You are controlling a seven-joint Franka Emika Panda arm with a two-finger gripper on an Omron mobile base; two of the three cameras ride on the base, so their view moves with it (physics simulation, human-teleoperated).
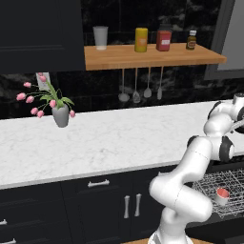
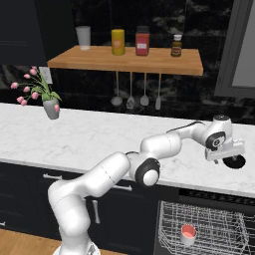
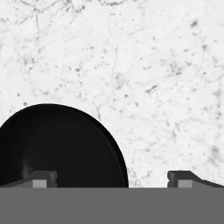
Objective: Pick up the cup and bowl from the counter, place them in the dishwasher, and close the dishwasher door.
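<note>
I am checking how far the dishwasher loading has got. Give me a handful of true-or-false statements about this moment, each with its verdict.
1. A cup already sits in the dishwasher rack. True.
2. The gripper is shut on the black bowl. False: its fingers stand wide apart above the counter, one over the bowl and one over bare marble, holding nothing.
3. The dishwasher door is closed. False: the rack is exposed below the counter edge.
4. The bowl rests on the white marble counter. True.
5. The vase of pink flowers stands on the wooden shelf. False: it stands on the counter, below and left of the shelf.
</note>
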